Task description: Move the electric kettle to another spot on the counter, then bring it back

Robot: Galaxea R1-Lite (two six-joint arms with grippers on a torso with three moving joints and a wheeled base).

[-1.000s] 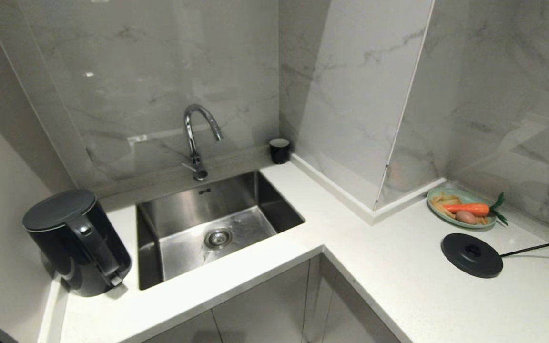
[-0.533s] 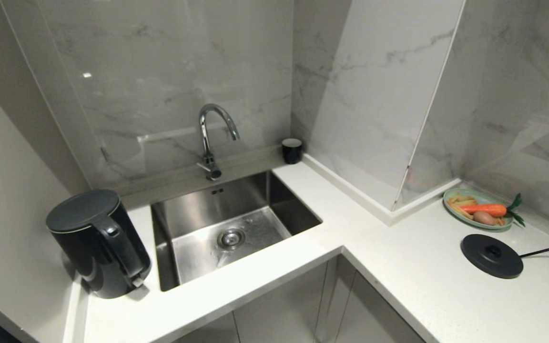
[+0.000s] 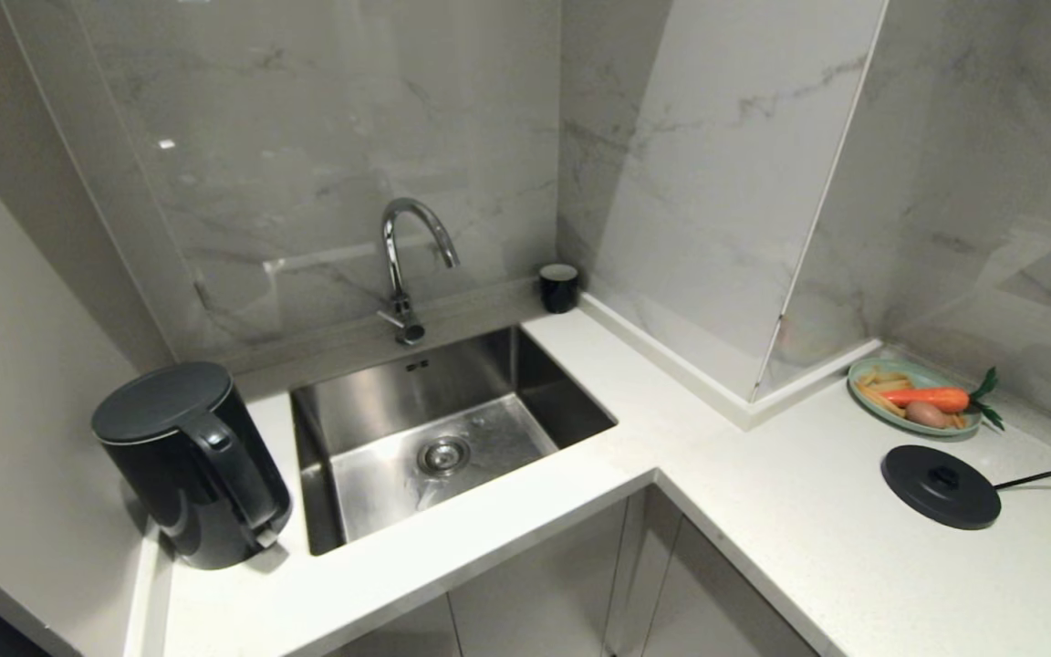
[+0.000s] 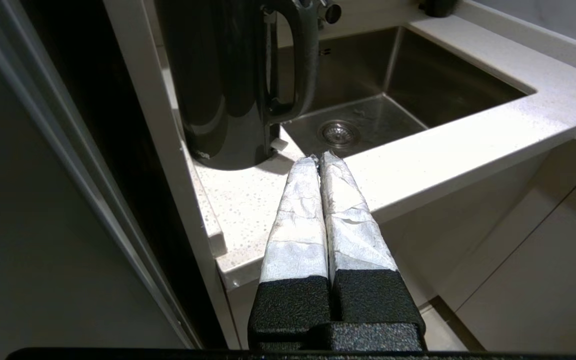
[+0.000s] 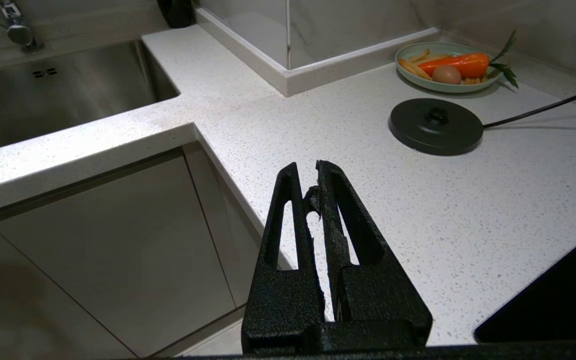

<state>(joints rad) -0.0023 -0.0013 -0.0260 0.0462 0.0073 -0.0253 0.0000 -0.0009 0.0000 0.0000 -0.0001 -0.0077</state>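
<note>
Both hands closed and empty, left hand near the electric kettle on the counter.

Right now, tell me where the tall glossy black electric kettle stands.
In the head view the tall glossy black electric kettle stands upright at the far left of the white speckled counter, beside the steel sink, against the left wall.
</note>
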